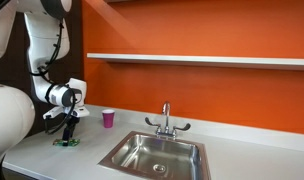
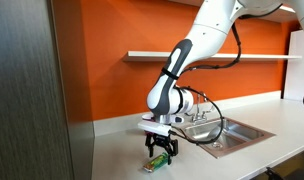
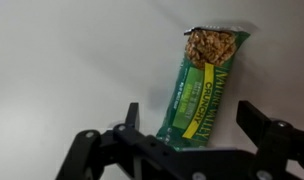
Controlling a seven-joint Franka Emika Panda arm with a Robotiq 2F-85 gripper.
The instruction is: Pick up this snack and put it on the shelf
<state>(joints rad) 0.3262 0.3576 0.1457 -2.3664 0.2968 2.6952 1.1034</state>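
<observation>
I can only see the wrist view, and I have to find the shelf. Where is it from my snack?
Observer: The shelf is a long white ledge on the orange wall, high above the counter.
Operator: Could I bump anything nearby?
Observer: A pink cup stands upright on the counter near the snack, not touching it.
Operator: Anything else?
Observer: A metal sink is set into the counter, farther along past the cup.

Lower end of green granola bar [image 3: 207,95] hidden behind gripper [image 3: 189,115], its small print blurred, shelf [image 1: 192,59] cut off by right edge in an exterior view
</observation>
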